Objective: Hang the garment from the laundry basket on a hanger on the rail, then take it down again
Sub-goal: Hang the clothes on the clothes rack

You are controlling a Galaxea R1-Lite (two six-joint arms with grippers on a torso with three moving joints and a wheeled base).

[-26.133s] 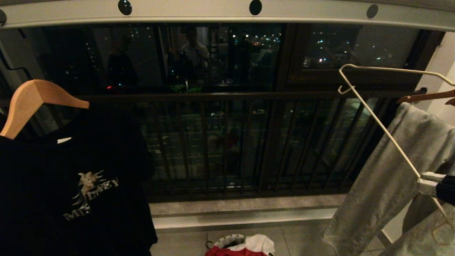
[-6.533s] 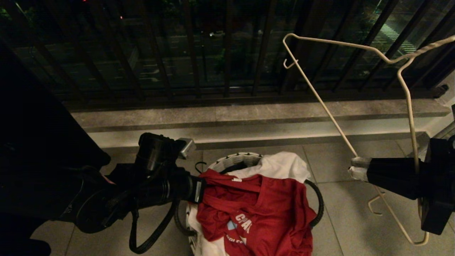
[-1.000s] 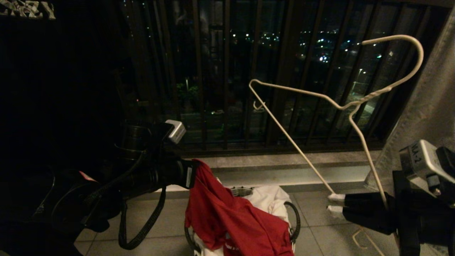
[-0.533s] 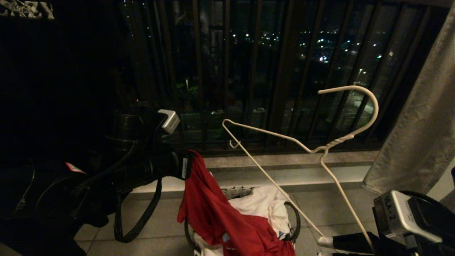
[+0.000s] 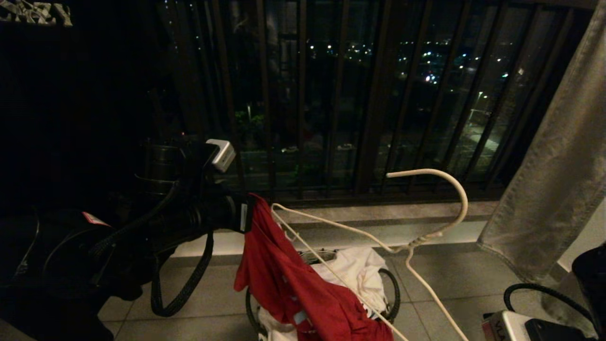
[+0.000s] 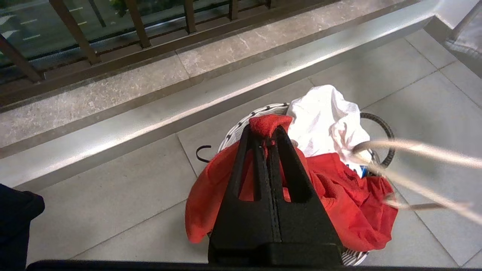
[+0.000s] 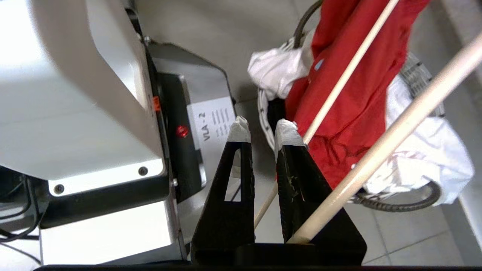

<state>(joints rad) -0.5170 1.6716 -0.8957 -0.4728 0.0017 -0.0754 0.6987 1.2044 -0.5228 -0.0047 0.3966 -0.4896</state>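
Note:
My left gripper (image 5: 247, 217) is shut on a bunched edge of the red garment (image 5: 293, 289), which hangs from it down into the laundry basket (image 5: 316, 256). The left wrist view shows the black fingers (image 6: 280, 158) pinching red cloth (image 6: 350, 203) above the woven rim (image 6: 241, 126). The white wire hanger (image 5: 416, 242) slants up from the lower right, with one end beside the held cloth. My right gripper (image 7: 262, 131) is shut on the hanger (image 7: 350, 71), whose wire runs between its taped fingers. That gripper is below the head view. The rail is out of view.
A white T-shirt (image 5: 355, 272) lies in the basket under the red one. Dark balcony bars (image 5: 303, 118) and a stone ledge (image 5: 378, 213) stand behind. Grey cloth (image 5: 544, 189) hangs at the right and a black T-shirt (image 5: 71, 118) at the left. The robot's base (image 7: 75, 94) is close to the right gripper.
The right arm has swung the hanger down and left until its end reaches the held red cloth; the right gripper has dropped out of the head view. The left gripper has moved far sideways and a little up.

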